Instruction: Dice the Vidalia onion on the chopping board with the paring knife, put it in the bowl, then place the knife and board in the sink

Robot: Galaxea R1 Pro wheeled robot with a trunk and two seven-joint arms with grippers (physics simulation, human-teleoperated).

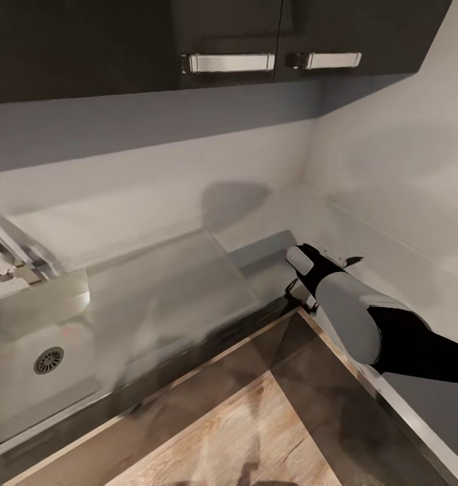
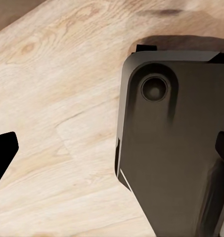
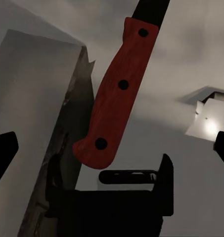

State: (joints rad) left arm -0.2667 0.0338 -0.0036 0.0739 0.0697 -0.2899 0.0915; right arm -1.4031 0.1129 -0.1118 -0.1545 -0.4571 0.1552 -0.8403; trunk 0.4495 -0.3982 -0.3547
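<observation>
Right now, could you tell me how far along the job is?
Whether the dicing is done can't be judged here. In hand: the right gripper is open around the knife, which lies on the countertop, not yet gripped. Left to do: carry the knife to the sink, then the board too.

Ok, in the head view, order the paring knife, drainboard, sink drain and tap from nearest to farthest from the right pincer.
1. The paring knife, directly in front of the right pincer.
2. The drainboard, just to its left.
3. The sink drain and the tap, both far left; too close to call.
</observation>
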